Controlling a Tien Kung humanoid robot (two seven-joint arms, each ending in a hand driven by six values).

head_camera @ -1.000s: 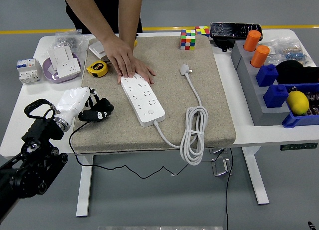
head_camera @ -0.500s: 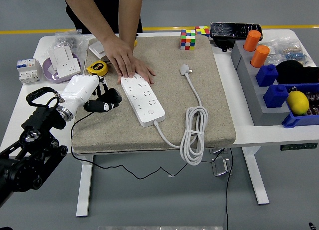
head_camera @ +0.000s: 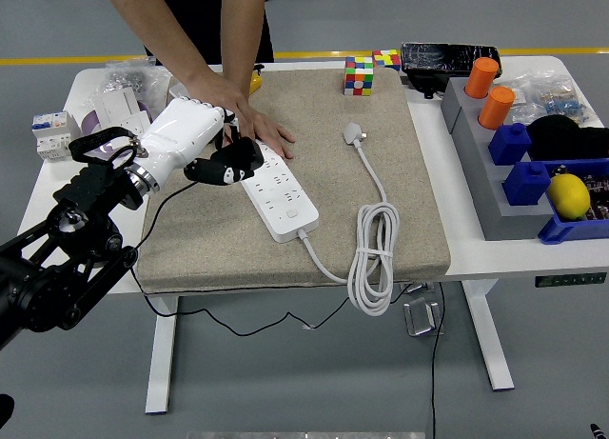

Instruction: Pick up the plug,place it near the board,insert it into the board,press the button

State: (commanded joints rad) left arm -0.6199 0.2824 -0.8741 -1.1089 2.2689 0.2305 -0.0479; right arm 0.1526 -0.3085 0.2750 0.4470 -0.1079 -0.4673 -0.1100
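Since the earlier frame the robot's white left hand (head_camera: 205, 146) has travelled toward two o'clock, fingers curled around a black plug (head_camera: 231, 163), now above the long white power strip (head_camera: 276, 189)'s upper-left end. A person's hand (head_camera: 249, 121) presses that end down, so insertion seems close.

A robotics lab: grey floor with yellow line (head_camera: 533, 51); cluttered white table (head_camera: 514, 258).

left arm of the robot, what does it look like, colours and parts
The left arm is black, built of angular bracket-like links with a looped black piece near the wrist. A silver ring joins it to a glossy white shell over the left hand, whose fingers are black with small white marks. A thin black cable trails below it.
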